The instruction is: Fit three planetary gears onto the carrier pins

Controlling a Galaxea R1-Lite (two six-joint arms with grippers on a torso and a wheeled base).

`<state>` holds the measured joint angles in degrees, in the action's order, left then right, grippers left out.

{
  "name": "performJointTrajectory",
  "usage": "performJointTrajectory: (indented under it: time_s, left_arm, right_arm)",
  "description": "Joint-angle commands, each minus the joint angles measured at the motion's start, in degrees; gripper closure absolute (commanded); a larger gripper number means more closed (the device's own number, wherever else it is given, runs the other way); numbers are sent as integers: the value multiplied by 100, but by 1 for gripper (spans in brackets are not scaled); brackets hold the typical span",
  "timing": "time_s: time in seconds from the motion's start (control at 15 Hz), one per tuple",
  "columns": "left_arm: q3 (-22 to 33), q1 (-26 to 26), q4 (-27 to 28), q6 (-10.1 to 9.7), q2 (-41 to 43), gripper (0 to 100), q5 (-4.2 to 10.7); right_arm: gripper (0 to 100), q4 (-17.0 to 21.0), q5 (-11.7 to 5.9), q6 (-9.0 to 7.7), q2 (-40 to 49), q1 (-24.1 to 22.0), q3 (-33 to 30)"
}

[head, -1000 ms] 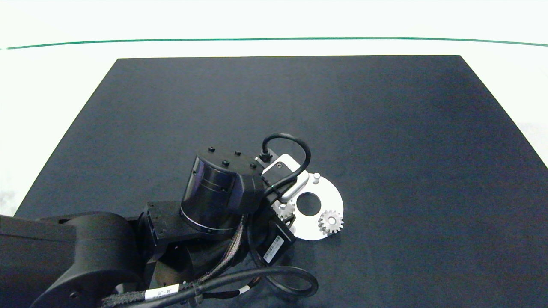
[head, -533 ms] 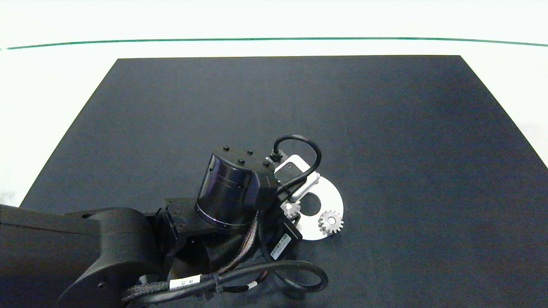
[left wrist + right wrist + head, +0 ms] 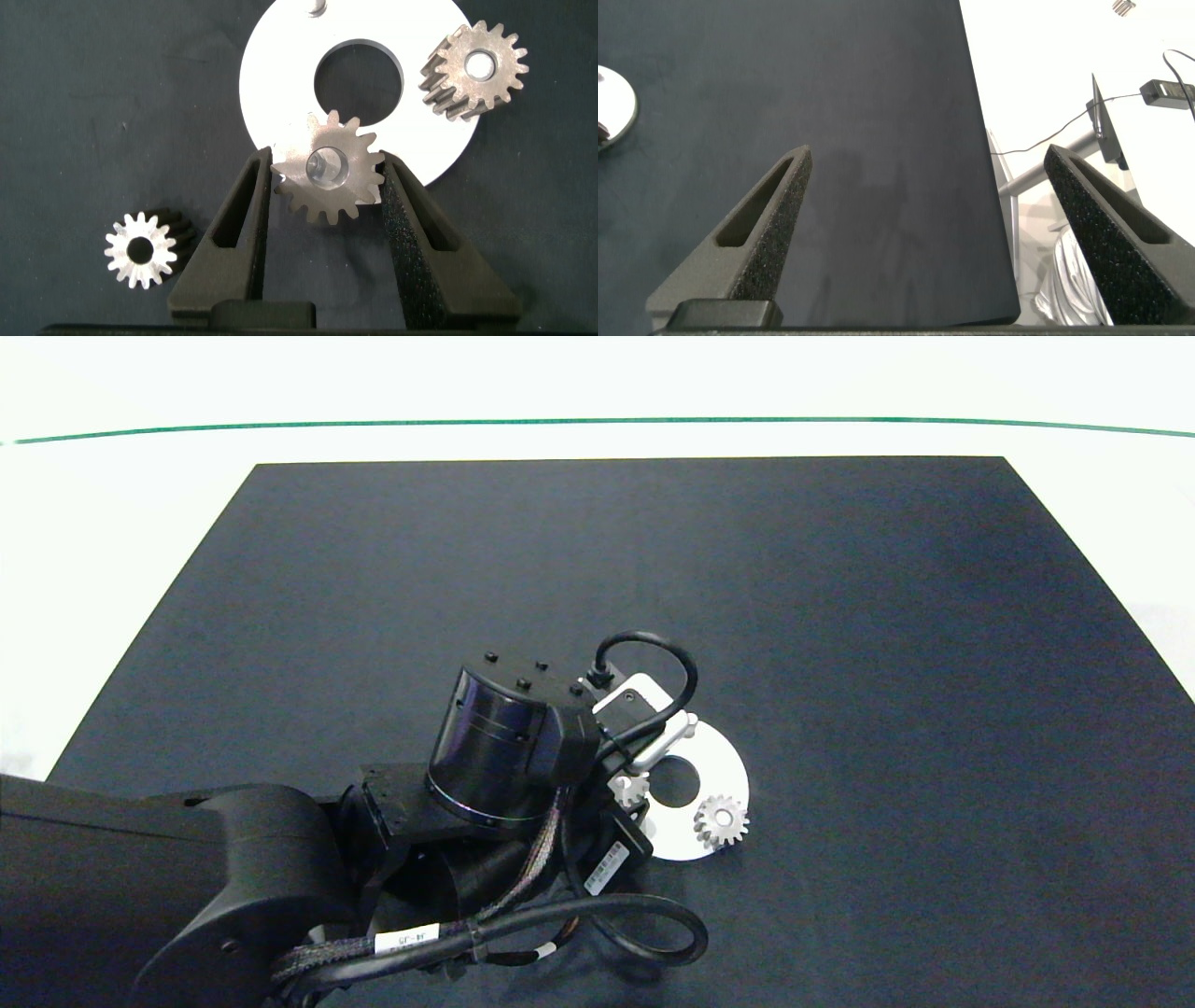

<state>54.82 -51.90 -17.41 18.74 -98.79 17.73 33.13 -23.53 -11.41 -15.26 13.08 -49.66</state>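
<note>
Over the last second the left arm has been carried rightward and slightly away from the near edge, so that the left gripper is now held over the near-left part of the white disc. Its fingers are clamped on one planetary gear, and a pin appears to show through the bore — the gear is judged lined up, perhaps partly seated, though that cannot be confirmed. A second gear is already set on its pin at the disc's right side. The third gear lies loose on the black mat, just off the disc; one bare pin is seen at the far rim. The right gripper is held wide apart over bare mat near its right edge. Open mat is left on every side of the disc — only the loose gear lies close by.
</note>
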Motion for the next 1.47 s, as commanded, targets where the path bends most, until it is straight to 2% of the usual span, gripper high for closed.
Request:
performJointTrajectory:
  time_s: [0.07, 0.87, 1.47]
  left_arm:
    - [-15, 74, -17, 7, -17, 87, 12]
    - [11, 74, -43, 7, -237, 87, 12]
    - [231, 74, -35, 16, -281, 87, 12]
  right_arm:
    - [0, 18, -11, -10, 6, 2, 1]
    - [0, 26, -11, -63, -12, 10, -149]
    - [0, 26, -11, -63, -12, 28, -131]
